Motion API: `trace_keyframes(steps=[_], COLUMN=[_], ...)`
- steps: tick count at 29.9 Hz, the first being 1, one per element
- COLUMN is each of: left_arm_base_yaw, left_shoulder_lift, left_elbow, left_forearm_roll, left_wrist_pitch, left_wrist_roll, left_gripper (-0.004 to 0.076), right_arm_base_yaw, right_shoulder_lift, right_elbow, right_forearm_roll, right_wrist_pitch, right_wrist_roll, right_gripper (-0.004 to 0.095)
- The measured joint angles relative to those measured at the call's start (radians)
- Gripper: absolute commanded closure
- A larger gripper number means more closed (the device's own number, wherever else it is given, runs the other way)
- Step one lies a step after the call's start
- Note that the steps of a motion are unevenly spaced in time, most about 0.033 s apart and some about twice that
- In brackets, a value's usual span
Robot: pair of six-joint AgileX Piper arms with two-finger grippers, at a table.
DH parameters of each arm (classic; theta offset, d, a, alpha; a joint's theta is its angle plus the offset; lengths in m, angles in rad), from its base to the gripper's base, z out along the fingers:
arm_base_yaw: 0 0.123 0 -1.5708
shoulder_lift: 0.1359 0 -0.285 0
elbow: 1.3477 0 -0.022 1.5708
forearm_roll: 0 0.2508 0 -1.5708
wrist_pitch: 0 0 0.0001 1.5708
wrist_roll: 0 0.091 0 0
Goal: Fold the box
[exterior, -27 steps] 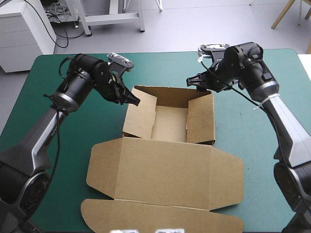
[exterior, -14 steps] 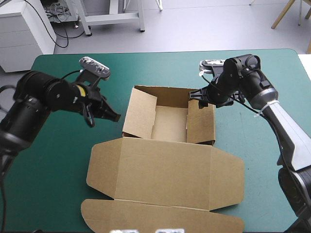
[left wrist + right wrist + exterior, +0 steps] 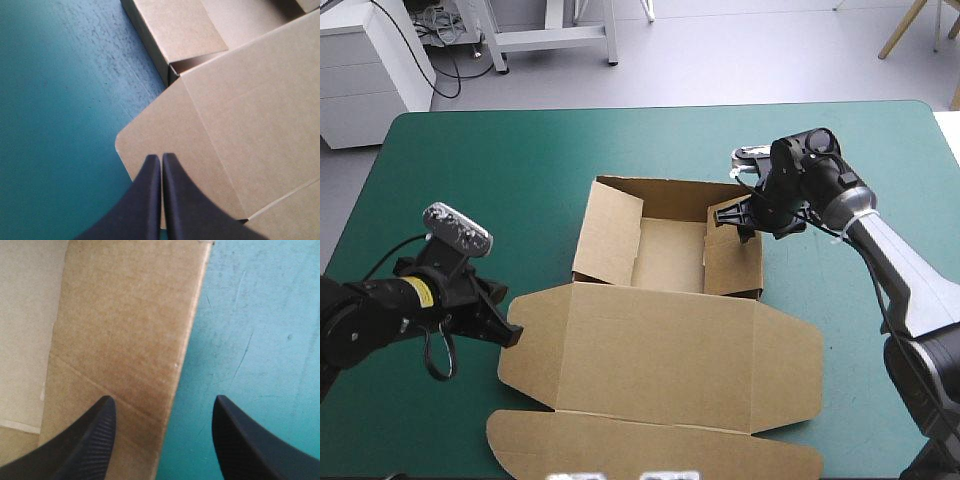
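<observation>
The brown box (image 3: 660,350) lies in the middle of the teal-green desk (image 3: 520,150). Its tray, with the walls raised, is in the upper centre of the high view, and its lid lies flat toward the bottom of the frame. A small yellow mark on the left arm is too small to read.

Compared with the earlier pictures, the left hand (image 3: 510,335) has left the tray's left wall and is now at the lower left of the frame, at the rounded corner of the lid's side flap. Its black fingers are pressed together into one point. The right hand (image 3: 733,218) has come lower, to the tray's right wall. Its fingers stand wide apart, one over the board and one over the desk.
</observation>
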Motion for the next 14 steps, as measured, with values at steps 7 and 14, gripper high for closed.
trace_keyframes(steps=[7, 14], left_arm_base_yaw=[0.000, 0.000], left_shoulder_lift=[-0.157, -0.299], left_elbow=[0.236, 0.429], left_forearm_roll=[0.000, 0.000], left_wrist_pitch=[-0.097, -0.123], left_wrist_roll=[0.000, 0.026], left_gripper=[0.0734, 0.0734], right_arm_base_yaw=[0.000, 0.000], right_shoulder_lift=[0.060, 0.098], right_elbow=[0.000, 0.000], right_forearm_roll=[0.000, 0.045], right_wrist_pitch=[-0.008, -0.010], right_wrist_roll=[0.000, 0.000], right_gripper=[0.0378, 0.0426])
